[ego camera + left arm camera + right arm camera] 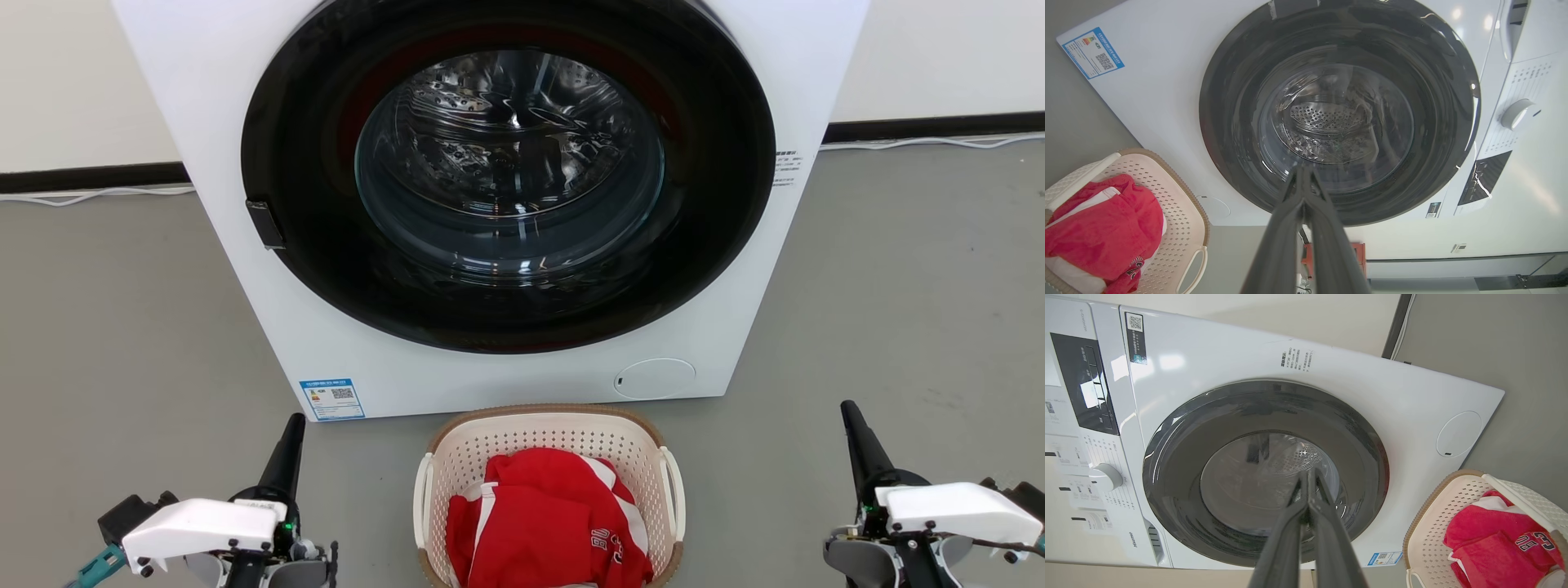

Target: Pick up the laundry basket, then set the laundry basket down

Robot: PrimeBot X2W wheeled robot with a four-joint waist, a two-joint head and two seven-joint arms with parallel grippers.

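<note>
1. The laundry basket [531,433] sits on the floor [122,327] at the washing machine's [490,384] 6 o'clock, its long axis running 3-to-9.
2. The left end effector [295,421], fingers pressed together, has it at 3 o'clock; the right end effector [848,408], likewise pressed together, has it at 9 and looks slightly farther.

The left pincer [292,425] and right pincer [849,411] share tapering black fingers [282,472] and white wrist covers [204,523] studded with dark screws.

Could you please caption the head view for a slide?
Laundry basket of red clothing before the washing machine, left tool and right tool shut either side.
</note>
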